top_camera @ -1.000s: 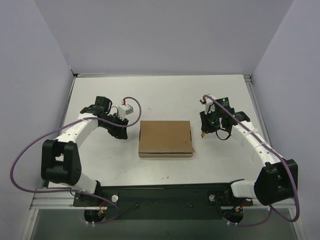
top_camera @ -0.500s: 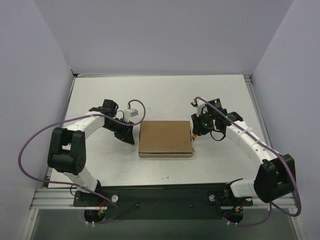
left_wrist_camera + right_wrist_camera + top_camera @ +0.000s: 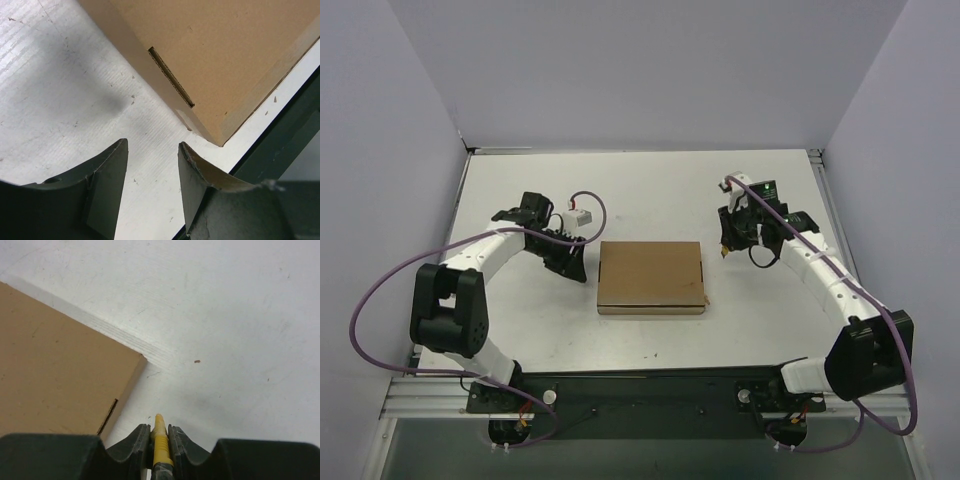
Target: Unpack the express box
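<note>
The express box (image 3: 650, 278) lies flat and closed on the white table, a plain brown cardboard mailer. My left gripper (image 3: 576, 264) sits low just off its left edge; in the left wrist view the box (image 3: 225, 55) fills the upper right, its near corner a little beyond the gripper (image 3: 152, 145), whose jaws stand open over bare table. My right gripper (image 3: 727, 246) hovers past the box's right rear corner. It is shut on a yellow-handled tool (image 3: 160, 440) whose tip pokes out between the fingers, with the box (image 3: 55, 385) to the left.
Pale walls close in the table on the left, right and back. A dark mounting rail (image 3: 650, 385) runs along the near edge and shows as a dark strip (image 3: 295, 130) close to the box's corner. Purple cables loop off both arms.
The left gripper has moved in toward the box's left edge and its jaws have spread wider. The right gripper swung to the box's right edge, then drew back up and right, still holding the tool.
</note>
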Available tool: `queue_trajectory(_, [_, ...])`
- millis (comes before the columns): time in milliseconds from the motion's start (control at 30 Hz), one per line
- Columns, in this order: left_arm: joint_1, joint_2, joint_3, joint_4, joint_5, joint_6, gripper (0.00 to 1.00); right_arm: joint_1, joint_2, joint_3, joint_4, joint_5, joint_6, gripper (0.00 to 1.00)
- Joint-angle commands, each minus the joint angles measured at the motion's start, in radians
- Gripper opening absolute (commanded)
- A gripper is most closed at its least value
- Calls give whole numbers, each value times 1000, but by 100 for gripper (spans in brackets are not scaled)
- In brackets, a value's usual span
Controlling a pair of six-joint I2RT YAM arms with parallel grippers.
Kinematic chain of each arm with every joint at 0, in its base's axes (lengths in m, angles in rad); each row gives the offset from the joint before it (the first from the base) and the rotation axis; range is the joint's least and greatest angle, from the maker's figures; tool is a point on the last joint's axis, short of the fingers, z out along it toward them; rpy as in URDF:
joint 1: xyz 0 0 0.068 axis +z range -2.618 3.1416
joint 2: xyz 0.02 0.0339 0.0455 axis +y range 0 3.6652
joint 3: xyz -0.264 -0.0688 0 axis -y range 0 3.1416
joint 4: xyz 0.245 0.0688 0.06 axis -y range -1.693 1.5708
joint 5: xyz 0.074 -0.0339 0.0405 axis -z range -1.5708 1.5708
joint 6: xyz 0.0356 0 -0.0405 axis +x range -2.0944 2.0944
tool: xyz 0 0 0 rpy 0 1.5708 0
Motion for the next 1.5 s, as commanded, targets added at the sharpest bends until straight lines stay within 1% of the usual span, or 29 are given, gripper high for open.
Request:
queue_trajectory(0, [3, -22, 3, 8, 36, -66, 54, -7, 30, 71, 6, 80, -63, 0])
queue_trajectory(67, [2, -12, 1, 8, 32, -70, 54, -6, 26, 63, 13, 161, -107, 0])
queue_trajectory(133, [3, -6, 2, 14, 27, -73, 54, -19, 20, 48, 41, 200, -158, 0])
queue_trajectory(233, [5, 10, 1, 18, 67, -63, 54, -45, 10, 51, 42, 176, -137, 0])
queue_trajectory(467, [-4, 99, -5, 3, 116, -47, 54, -24, 46, 48, 32, 81, -137, 0])
queue_trajectory(567, [-12, 133, 4, 14, 157, -43, 54, -18, 71, 59, 27, 38, -129, 0])
queue_trajectory(733, [-67, 165, 32, 9, 240, -30, 53, 28, 115, 94, 4, 9, -124, 0])
queue_trajectory(833, [-141, 169, 50, -14, 239, 6, 53, 85, 147, 112, 4, 1, -147, 0])
queue_trajectory(933, [-191, 169, 55, -38, 240, 29, 53, 135, 197, 148, 7, -1, -155, 0])
queue_trajectory(1033, [-198, 159, 47, -61, 247, 42, 53, 155, 255, 180, 13, -14, -140, 0])
queue_trajectory(1133, [-198, 130, 45, -123, 244, 87, 53, 177, 310, 224, 36, -21, -138, 0])
queue_trajectory(1233, [-193, 93, 56, -218, 224, 151, 53, 201, 367, 287, 55, -25, -138, 0])
queue_trajectory(1267, [-188, 84, 62, -280, 214, 208, 53, 211, 382, 327, 56, -24, -138, 0])
queue_trajectory(1333, [-176, 53, 85, -351, 184, 281, 53, 229, 428, 364, 65, -25, -140, 0])
queue_trajectory(1367, [-169, 45, 96, -432, 165, 374, 53, 234, 441, 387, 68, -24, -138, 0])
queue_trajectory(1433, [-167, 28, 133, -523, 106, 487, 52, 237, 494, 457, 82, -22, -118, 0])
queue_trajectory(1467, [-164, 21, 142, -588, 83, 569, 52, 235, 514, 483, 87, -18, -109, 0])
